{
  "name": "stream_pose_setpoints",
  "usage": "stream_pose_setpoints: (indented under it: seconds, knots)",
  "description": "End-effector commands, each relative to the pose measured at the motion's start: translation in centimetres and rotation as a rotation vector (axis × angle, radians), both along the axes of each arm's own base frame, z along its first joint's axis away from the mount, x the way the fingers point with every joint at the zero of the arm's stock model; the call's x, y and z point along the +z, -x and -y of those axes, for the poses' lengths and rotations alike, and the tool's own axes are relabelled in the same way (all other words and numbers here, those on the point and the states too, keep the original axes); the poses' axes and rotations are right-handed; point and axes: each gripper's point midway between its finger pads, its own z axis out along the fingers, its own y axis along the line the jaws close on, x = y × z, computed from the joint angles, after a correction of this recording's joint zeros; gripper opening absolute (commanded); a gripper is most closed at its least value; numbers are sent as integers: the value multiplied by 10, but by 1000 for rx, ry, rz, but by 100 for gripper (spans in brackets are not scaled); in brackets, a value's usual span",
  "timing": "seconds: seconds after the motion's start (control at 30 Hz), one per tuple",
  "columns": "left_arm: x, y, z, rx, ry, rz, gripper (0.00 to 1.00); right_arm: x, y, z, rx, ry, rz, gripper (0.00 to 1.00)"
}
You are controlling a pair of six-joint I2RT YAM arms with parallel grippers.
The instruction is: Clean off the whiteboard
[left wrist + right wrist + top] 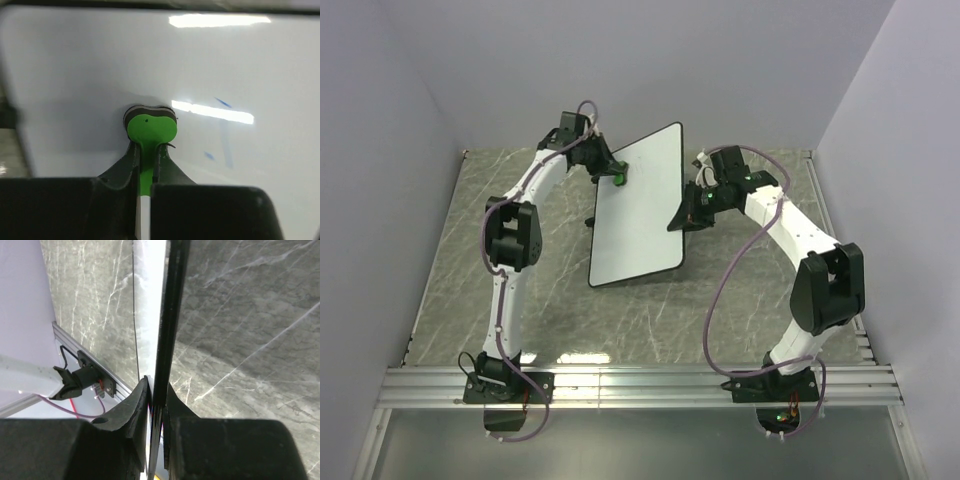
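The whiteboard (638, 205) is a large white board with a thin black rim, held tilted in the middle of the table. My right gripper (682, 215) is shut on its right edge; in the right wrist view the black rim (167, 315) runs edge-on between the jaws. My left gripper (610, 172) is shut on the small green eraser (618, 179) and presses it against the board's upper left part. In the left wrist view the eraser (150, 127) sits on the white face (90, 75), with faint blue marks (222, 103) to its right.
The table (480, 230) is grey marble with purple-grey walls on three sides. An aluminium rail (640, 385) runs along the near edge by both arm bases. A purple cable (720, 290) loops from the right arm.
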Motion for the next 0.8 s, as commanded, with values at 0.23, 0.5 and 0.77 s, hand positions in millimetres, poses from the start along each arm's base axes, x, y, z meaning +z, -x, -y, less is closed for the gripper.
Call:
stream_pose_setpoints:
  seconds: [0.23, 0.5, 0.77]
  knots:
    - [-28, -10, -14, -31, -132, 42, 0, -42, 50, -8, 239, 192, 14, 0]
    - [83, 28, 58, -286, 129, 249, 0, -50, 43, -14, 267, 244, 1, 0]
    - [119, 42, 68, -342, 205, 300, 0, -60, 53, -19, 298, 270, -21, 0]
